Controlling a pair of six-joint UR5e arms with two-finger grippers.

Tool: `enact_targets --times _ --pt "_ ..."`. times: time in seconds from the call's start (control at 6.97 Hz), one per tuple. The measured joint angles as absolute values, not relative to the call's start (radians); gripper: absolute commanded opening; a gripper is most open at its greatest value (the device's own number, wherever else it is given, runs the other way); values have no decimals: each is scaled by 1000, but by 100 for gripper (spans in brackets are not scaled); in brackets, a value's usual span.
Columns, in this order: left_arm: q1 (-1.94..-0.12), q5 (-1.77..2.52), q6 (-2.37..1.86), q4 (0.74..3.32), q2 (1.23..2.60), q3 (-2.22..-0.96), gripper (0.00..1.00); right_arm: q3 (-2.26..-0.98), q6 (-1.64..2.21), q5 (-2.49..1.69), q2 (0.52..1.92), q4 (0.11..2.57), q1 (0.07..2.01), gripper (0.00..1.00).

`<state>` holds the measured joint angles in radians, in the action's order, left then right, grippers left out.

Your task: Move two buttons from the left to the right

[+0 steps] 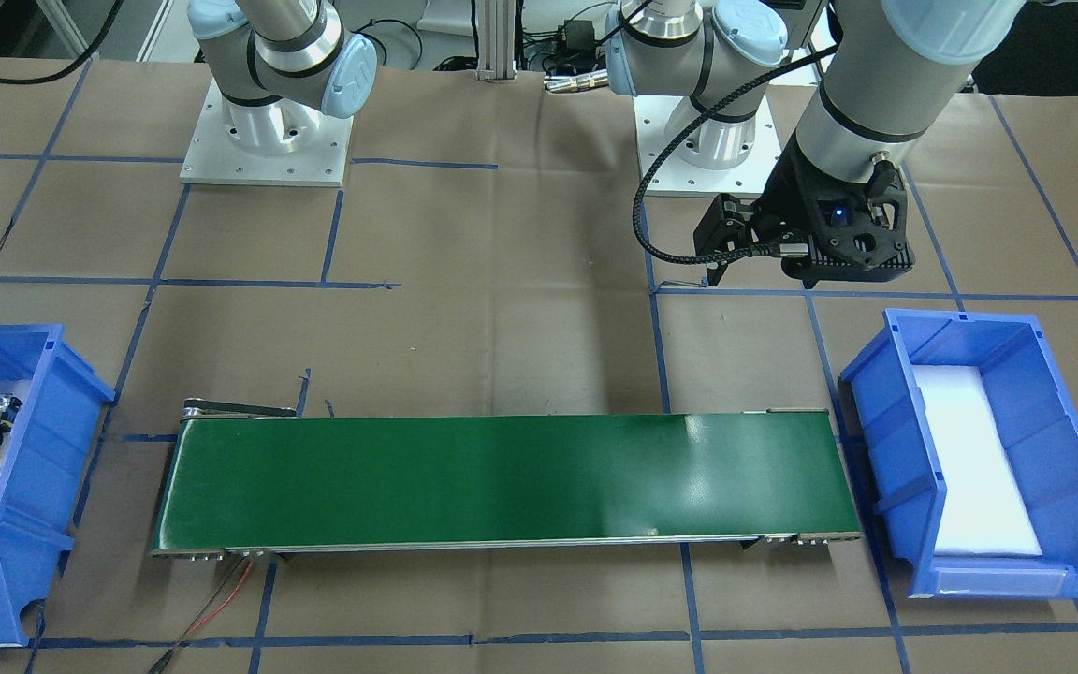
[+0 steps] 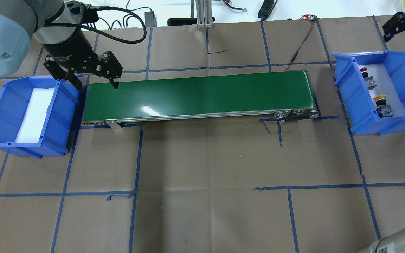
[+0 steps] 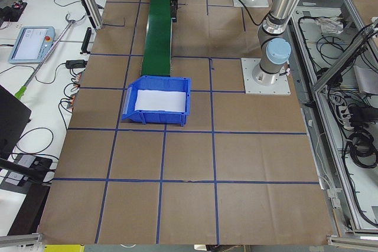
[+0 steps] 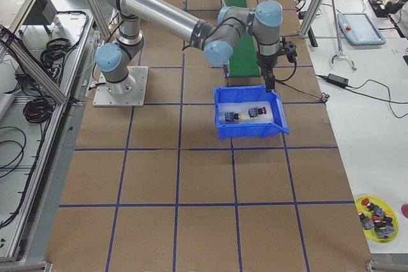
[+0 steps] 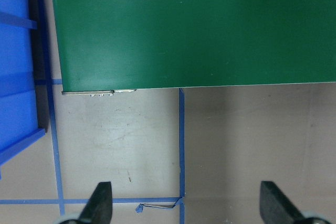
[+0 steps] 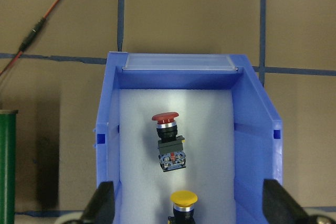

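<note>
Two buttons lie on white foam in a blue bin. In the right wrist view the red-capped button sits above the yellow-capped button. The overhead view shows the red button and the yellow button at the far right. My right gripper hovers over this bin, open and holding nothing. My left gripper hangs open over the table near the left end of the green conveyor belt, and its fingers hold nothing.
A second blue bin with only white foam stands at the belt's left end. A red and black wire runs off behind the belt's right end. The table is brown paper with blue tape lines.
</note>
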<state>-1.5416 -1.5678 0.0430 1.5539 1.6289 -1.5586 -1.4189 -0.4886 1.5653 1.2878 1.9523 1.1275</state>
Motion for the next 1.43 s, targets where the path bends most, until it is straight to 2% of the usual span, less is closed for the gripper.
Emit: enact_targets --times 0.29,0.86,1.15,1.43 --pt "-1542 -1568 43 1554 1629 -1559 100 -1419 -451 1561 1391 1824 1209 100" --pt "-1541 -1568 41 1554 1629 -1558 100 -1436 37 1568 1457 1629 1561 100" --pt "-1541 -1568 41 1554 1629 -1558 100 -1498 113 1570 1492 1596 1657 100" --pt "-1542 -1568 40 1554 1629 -1558 100 -1601 112 1571 1586 1600 1665 100"
